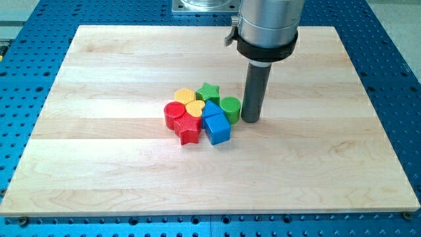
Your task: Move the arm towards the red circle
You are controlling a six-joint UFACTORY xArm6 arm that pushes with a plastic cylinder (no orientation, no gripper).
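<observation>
A: Where did my tip [250, 120] stand, and was it holding anything?

B: My tip rested on the wooden board [99, 164], at the 3 o'clock edge of the cluster of blocks. It was a plain rod with nothing to open or close, so it held nothing. It stood just beside the green cylinder [230, 108]; whether the two touched could not be told.

A: How was the cluster arranged?

B: The blocks were packed tight near the board's centre. From my tip outward, toward 9 o'clock: the green cylinder, then the blue blocks [215, 125] and the green star [208, 91], then the yellow heart [195, 108] and a yellow block [185, 96] of unclear shape, and the red star [189, 131] low on the near side.

A: And the red circle [174, 113]?

B: It lay at the far 9 o'clock edge of the cluster, touching the yellow heart and the red star, with the whole group between it and my tip.

A: What did that layout imply?

B: Probably that a straight path toward 9 o'clock would plough through the other blocks; a route round the cluster by 6 o'clock looked cleaner.
</observation>
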